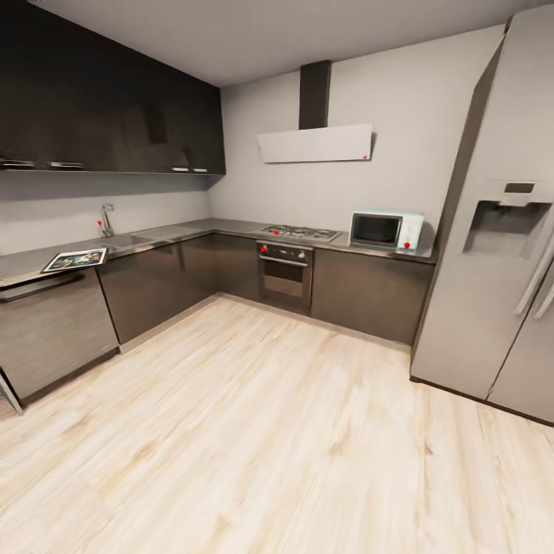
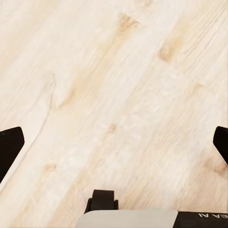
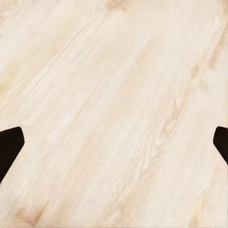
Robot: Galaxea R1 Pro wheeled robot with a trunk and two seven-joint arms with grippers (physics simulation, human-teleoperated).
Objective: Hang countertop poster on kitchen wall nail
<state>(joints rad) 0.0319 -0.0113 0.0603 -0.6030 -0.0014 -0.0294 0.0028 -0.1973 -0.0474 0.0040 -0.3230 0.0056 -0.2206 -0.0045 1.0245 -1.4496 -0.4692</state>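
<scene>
The poster [image 1: 75,260], black-framed with a white border and dark artwork, lies flat on the light-grey kitchen countertop [image 1: 165,231] at the left, short of the sink [image 1: 127,240] and chrome tap [image 1: 105,219]. Any wall nails on the pale grey wall [image 1: 400,100] are too small to make out. In the left wrist view my left gripper [image 2: 114,147] hangs open over the wooden floor, with dark fingertips [image 2: 9,145] at both edges. My right gripper [image 3: 114,147] is open too, above bare floor and holding nothing.
A tall grey fridge [image 1: 492,231] stands at the right. The back counter carries a gas hob [image 1: 300,231] and microwave [image 1: 385,229], with an oven [image 1: 285,273] below and a hood [image 1: 315,142] above. Dark upper cabinets [image 1: 100,108] hang over the sink side. Light wood floor [image 1: 269,431] stretches between.
</scene>
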